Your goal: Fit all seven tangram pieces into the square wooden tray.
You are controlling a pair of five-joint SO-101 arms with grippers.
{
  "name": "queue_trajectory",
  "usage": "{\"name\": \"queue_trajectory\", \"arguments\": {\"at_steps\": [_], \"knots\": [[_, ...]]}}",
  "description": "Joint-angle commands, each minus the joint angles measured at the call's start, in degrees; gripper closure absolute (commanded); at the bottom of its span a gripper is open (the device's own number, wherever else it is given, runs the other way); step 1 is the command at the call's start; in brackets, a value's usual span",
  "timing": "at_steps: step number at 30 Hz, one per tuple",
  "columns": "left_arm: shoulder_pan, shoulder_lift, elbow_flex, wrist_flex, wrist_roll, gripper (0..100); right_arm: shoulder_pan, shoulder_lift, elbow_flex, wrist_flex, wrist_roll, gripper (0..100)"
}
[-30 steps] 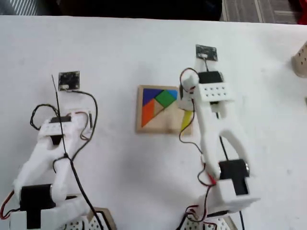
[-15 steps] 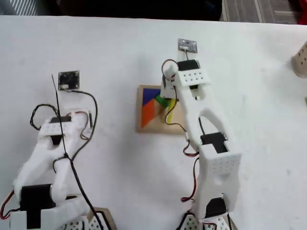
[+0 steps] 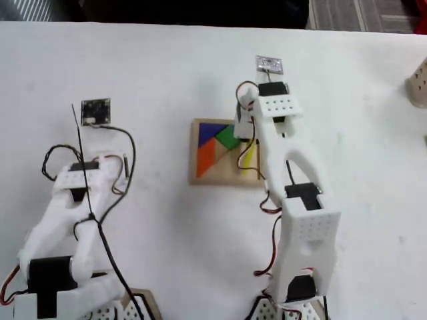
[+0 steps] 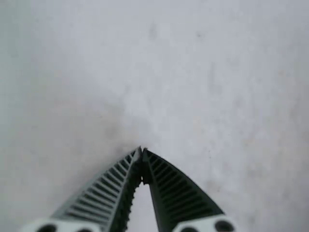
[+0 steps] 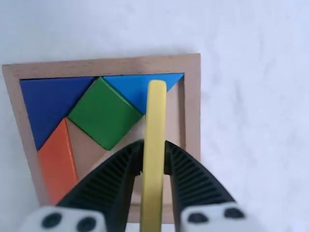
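Observation:
The square wooden tray lies mid-table with dark blue, light blue, green and orange pieces in it. My right gripper is shut on a yellow piece, held on edge above the tray's bare right part. In the high view the yellow piece hangs under the right arm over the tray's right side. My left gripper is shut on nothing, above bare white table, at the left arm.
A small circuit board is mounted at the tip of the left arm, left of the tray, and another at the tip of the right arm. A perforated wooden object stands at the far right edge. Loose cables run around both arms.
The right arm has swung left with the yellow piece, from beside the tray's right edge to over the tray, then settled slightly back right. The left arm has not moved.

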Motion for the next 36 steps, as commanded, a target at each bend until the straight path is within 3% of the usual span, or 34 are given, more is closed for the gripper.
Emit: {"name": "queue_trajectory", "arguments": {"at_steps": [1, 9, 16, 25, 36], "knots": [[0.1, -2.0, -2.8, -0.9, 0.4, 98, -0.9, -0.8, -2.2, 0.2, 3.4, 98.0], [0.1, -2.0, -2.8, -0.8, 0.4, 98, -0.5, 7.7, -11.3, 2.9, 10.1, 98.0], [0.0, -2.0, -2.7, -0.8, 0.4, 98, 2.1, 13.4, -23.2, 11.1, 9.8, 97.8], [0.0, -2.0, -2.7, -0.8, 0.4, 98, 1.2, 13.8, -25.5, 17.1, 10.1, 72.4], [0.1, -2.0, -2.7, -0.9, 0.4, 98, 3.6, 11.6, -30.5, 22.5, 9.9, 72.2]]}}
